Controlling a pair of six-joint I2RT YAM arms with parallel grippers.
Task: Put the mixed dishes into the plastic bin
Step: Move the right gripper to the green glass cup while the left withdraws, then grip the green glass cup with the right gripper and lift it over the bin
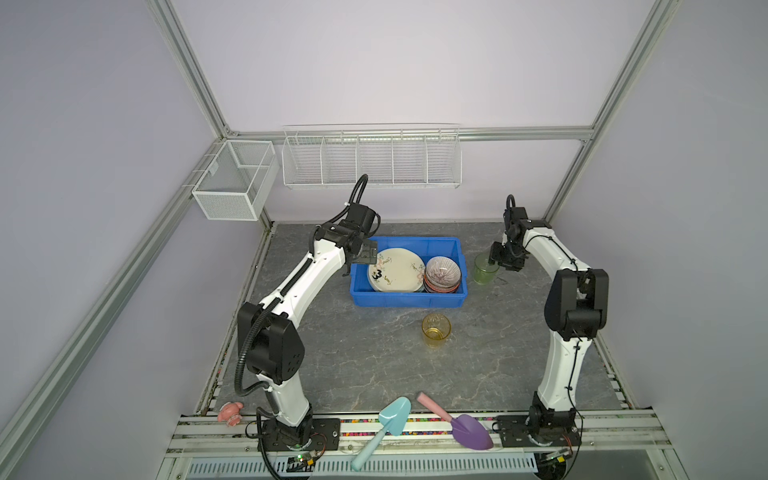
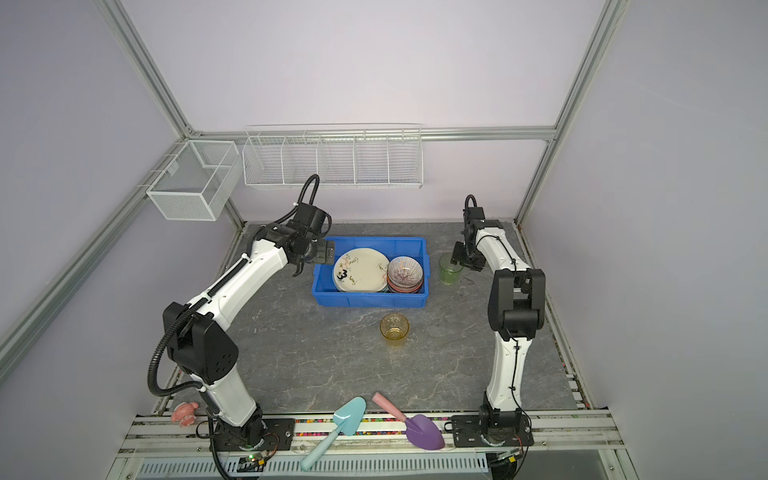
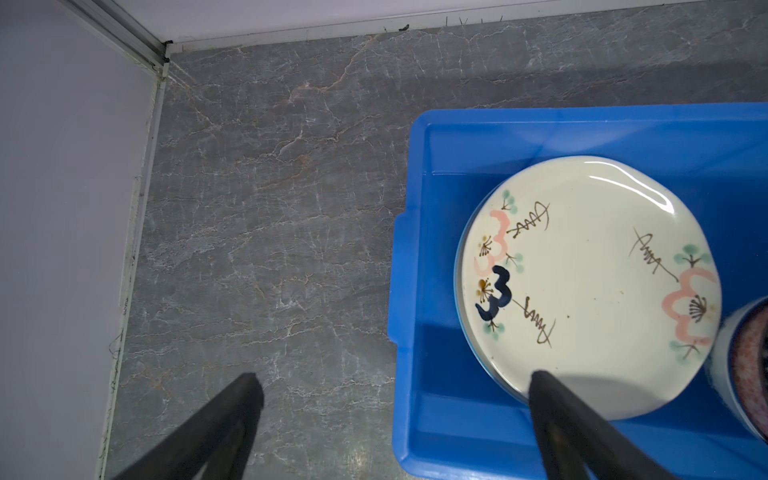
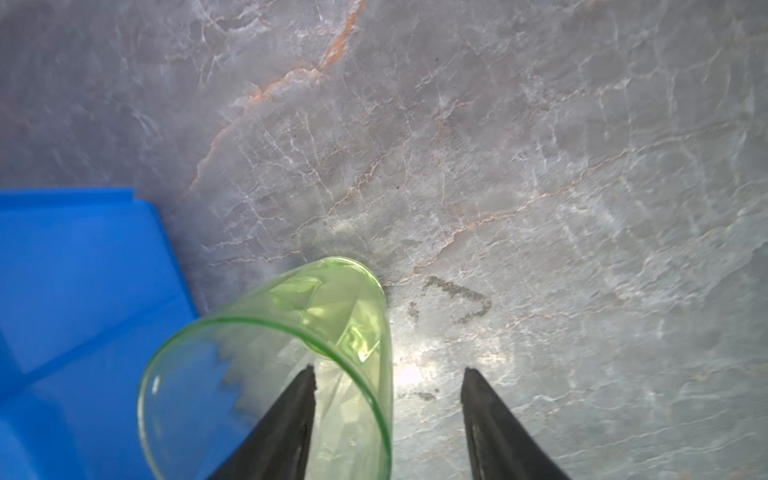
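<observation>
The blue plastic bin [image 1: 407, 300] [image 2: 370, 300] holds a stack of plates topped by a cream scribbled plate [image 1: 397, 270] [image 3: 582, 270], and stacked bowls with a pink-ribbed bowl [image 1: 443, 272] on top. My left gripper [image 1: 368, 253] [image 3: 395, 377] hangs open and empty over the bin's left rim. Just right of the bin stands a green tumbler [image 1: 485, 272] [image 4: 332, 332]. My right gripper [image 1: 494, 259] [image 4: 388, 369] straddles its wall, one finger inside the glass and one outside, with a gap still between them. An amber tumbler [image 1: 436, 329] [image 2: 394, 328] stands upright in front of the bin.
A teal toy shovel [image 1: 390, 419] and a purple one [image 1: 469, 430] lie across the front rail. A pink toy [image 1: 230, 412] sits by the left arm's base. White wire baskets [image 1: 372, 160] [image 1: 232, 180] hang on the back and left walls.
</observation>
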